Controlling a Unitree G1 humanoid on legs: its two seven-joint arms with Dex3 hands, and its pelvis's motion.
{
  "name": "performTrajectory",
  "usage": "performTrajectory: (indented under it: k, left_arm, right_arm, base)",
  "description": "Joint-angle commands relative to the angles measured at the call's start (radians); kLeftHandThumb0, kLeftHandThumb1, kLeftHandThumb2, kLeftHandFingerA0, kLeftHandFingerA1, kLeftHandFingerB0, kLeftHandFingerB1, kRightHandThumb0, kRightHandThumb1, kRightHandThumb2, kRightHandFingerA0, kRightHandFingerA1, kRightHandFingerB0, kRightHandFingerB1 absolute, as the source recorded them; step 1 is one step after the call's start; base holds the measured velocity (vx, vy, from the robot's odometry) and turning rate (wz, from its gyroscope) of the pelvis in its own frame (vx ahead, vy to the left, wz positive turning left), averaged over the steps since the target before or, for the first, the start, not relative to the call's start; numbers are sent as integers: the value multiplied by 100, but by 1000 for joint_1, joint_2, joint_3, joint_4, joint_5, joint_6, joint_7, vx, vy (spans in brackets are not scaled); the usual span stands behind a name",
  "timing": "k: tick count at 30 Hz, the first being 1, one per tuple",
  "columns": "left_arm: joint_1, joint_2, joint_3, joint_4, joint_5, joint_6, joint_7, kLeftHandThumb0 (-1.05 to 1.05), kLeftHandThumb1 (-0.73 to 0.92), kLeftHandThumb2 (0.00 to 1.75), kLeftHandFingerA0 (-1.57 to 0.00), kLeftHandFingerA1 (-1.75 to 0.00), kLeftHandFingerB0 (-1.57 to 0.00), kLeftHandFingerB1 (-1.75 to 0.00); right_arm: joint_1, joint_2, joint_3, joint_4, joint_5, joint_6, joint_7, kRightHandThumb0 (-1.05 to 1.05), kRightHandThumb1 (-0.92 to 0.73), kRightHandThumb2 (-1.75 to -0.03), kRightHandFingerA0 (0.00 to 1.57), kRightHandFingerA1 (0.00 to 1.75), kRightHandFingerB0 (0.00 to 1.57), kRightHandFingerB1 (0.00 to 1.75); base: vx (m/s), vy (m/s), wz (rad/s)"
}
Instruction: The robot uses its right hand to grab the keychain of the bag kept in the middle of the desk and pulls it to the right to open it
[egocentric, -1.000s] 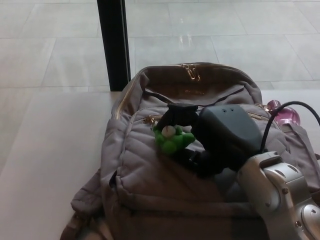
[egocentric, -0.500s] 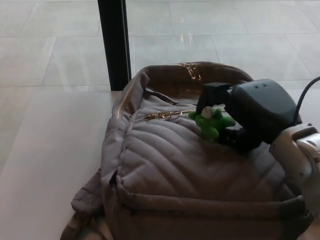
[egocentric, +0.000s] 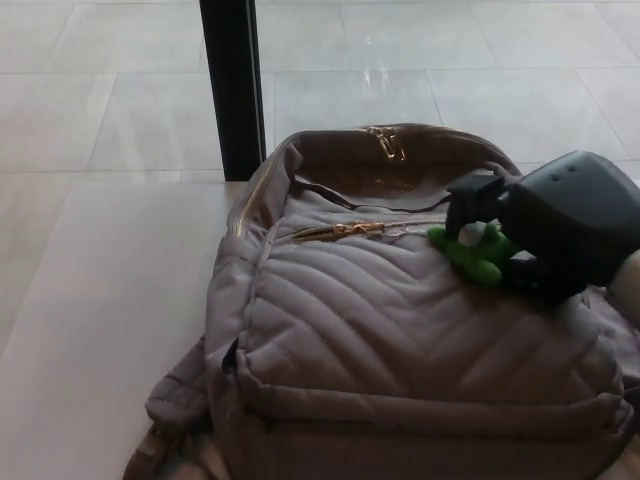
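1. Right hand (egocentric: 560, 235) was clamped on the green keychain (egocentric: 473, 250), at the bag's (egocentric: 400, 330) upper right.
2. I'd say pull level along the zipper (egocentric: 345, 231), rightward, no yanking upward.
3. Left hand wasn't visible.

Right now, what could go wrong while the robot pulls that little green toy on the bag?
1. The right robot hand seems to pinch only the small green keychain, so it might slip out of the fingers.
2. Nothing holds the backpack down, since no left hand shows. The whole bag could slide right instead of the gold zipper opening.
3. The keychain hangs on a thin link, so a hard tug could snap it.
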Motion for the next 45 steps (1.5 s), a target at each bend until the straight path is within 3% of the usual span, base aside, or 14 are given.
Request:
performTrajectory:
  k: [1,8,9,10,11,12,23,31,33,35,37,39,40,45]
  left_arm:
    - [16,5,17,-4,-23,-1,-13,-85,92,81,-63,-47,-46,-39]
    - [29,7,29,-5,-28,1,-18,-85,92,80,-66,-49,-47,-40]
    - [28,10,38,-1,-35,7,-30,-92,83,91,-62,-56,-42,-45]
    - [31,11,39,-1,-34,7,-33,-86,92,81,-64,-50,-45,-39]
    - [30,8,43,-4,-37,13,-25,-86,92,80,-63,-52,-46,-42]
    - [28,9,49,-4,-45,23,-39,-89,92,80,-59,-50,-45,-43]
    - [36,15,47,4,-39,8,-46,-92,92,79,-58,-50,-43,-42]
    - [48,14,42,5,-34,-7,-46,-87,92,81,-63,-49,-44,-40]
    - [44,8,48,0,-42,8,-35,-86,92,80,-62,-49,-45,-39]
    - [46,10,35,-1,-28,-3,-35,-86,92,82,-62,-49,-45,-40]
    - [44,10,37,3,-33,4,-43,-87,92,81,-61,-48,-44,-39]
    - [46,9,34,3,-31,2,-37,-90,92,79,-60,-50,-46,-43]
    - [48,8,33,2,-29,-2,-27,-92,92,79,-61,-49,-46,-42]
    - [59,11,26,4,-23,-18,-39,-87,92,82,-62,-48,-44,-40]
  right_arm:
    - [28,-78,-33,74,-26,-94,-74,-26,-42,-108,96,175,75,155]
    - [49,-203,-85,160,-56,-134,-143,-23,-53,-101,98,175,79,138]
    - [46,-220,-89,172,-58,-129,-124,-33,-56,-109,122,136,89,107]
    - [49,-227,-102,185,-41,-133,-126,-32,-53,-109,122,136,90,110]
    - [48,-257,-116,206,-48,-134,-134,-22,-56,-88,109,174,72,127]
    - [44,-268,-120,212,-55,-130,-132,-26,-57,-79,92,175,76,132]
    - [38,-342,-173,298,-58,-161,-183,-25,-51,-94,108,175,69,136]
    - [122,-352,-186,368,-39,-182,-256,-24,-59,-80,87,175,71,139]
    - [153,-339,-215,335,49,-212,-181,-32,-73,-65,84,167,76,102]
    - [183,-339,-217,283,62,-205,-121,-28,-74,-61,75,135,46,48]
    - [208,-344,-227,242,105,-205,-53,-35,-74,-62,61,118,28,38]
    - [247,-351,-235,181,147,-193,29,-58,-66,-62,6,33,5,21]
    - [262,-352,-237,162,143,-185,38,-74,-49,-87,0,25,0,17]
    - [333,-340,-297,88,243,-107,138,-98,-57,-96,0,15,0,2]
  base:
    - [0,0,0]
    - [0,0,0]
    - [0,0,0]
    - [0,0,0]
    - [0,0,0]
    - [0,0,0]
    - [0,0,0]
    - [0,0,0]
    - [0,0,0]
    - [0,0,0]
    - [0,0,0]
    - [0,0,0]
    - [0,0,0]
    - [0,0,0]
